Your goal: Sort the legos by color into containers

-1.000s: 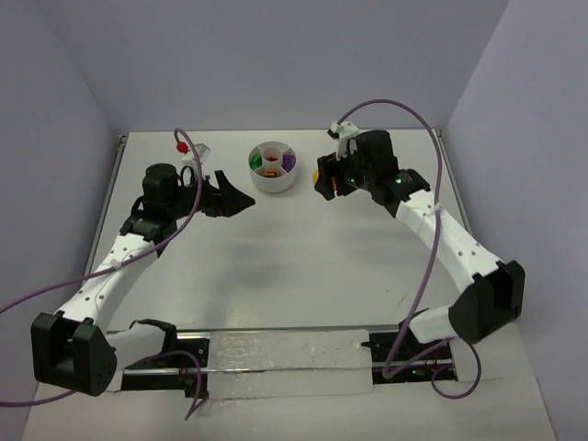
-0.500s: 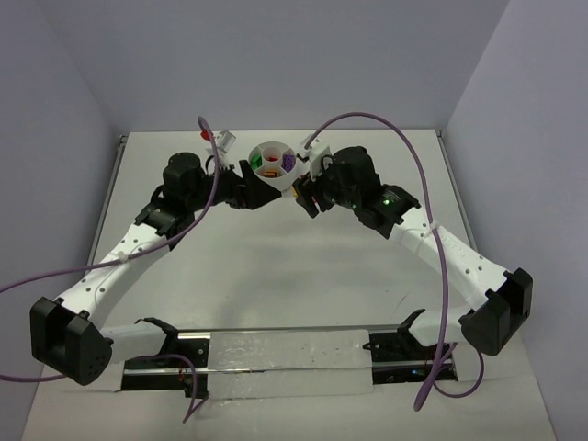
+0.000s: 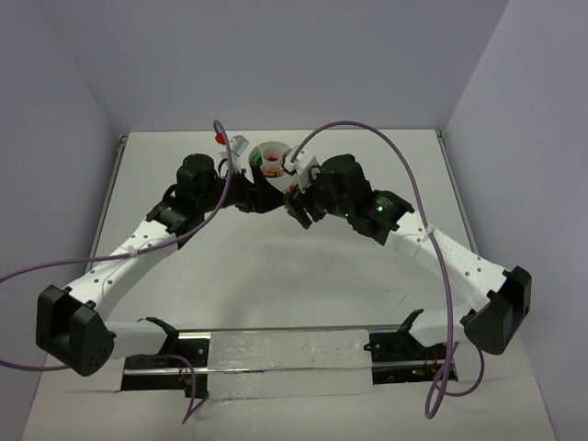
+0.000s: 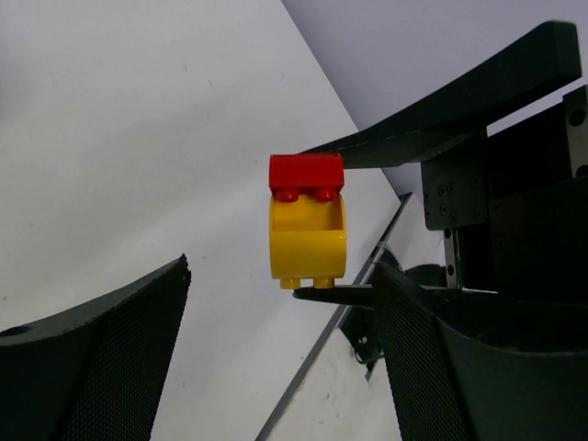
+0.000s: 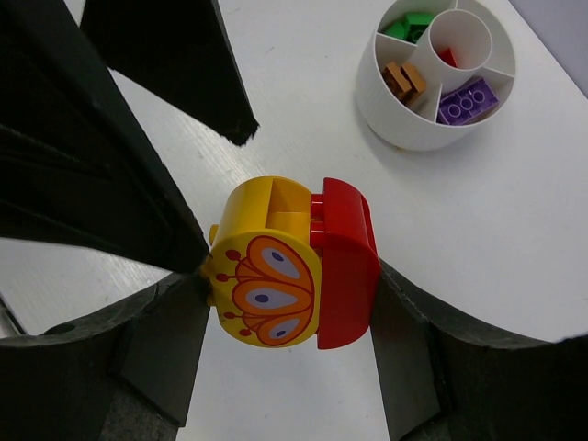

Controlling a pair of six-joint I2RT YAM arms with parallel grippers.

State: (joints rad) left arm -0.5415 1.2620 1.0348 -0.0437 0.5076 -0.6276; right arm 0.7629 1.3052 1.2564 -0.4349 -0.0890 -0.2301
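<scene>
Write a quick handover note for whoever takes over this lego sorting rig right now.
Right gripper: shut on the yellow-and-red brick, held above the table near the white bowl.
Left gripper: open, facing that brick, not gripping it.
Done: green legos, orange-brown legos and purple lego sit in separate wedges, red lego in the centre well.
Left: drop the held brick into a compartment of its own.

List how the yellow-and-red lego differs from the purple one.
The yellow-and-red lego is clamped in the right gripper; the purple lego lies in a wedge of the bowl. The yellow-and-red lego has two colours and a butterfly-like print; the purple lego is one plain colour. The yellow-and-red lego is rounded; the purple lego is flat and rectangular. Both show studs.
</scene>
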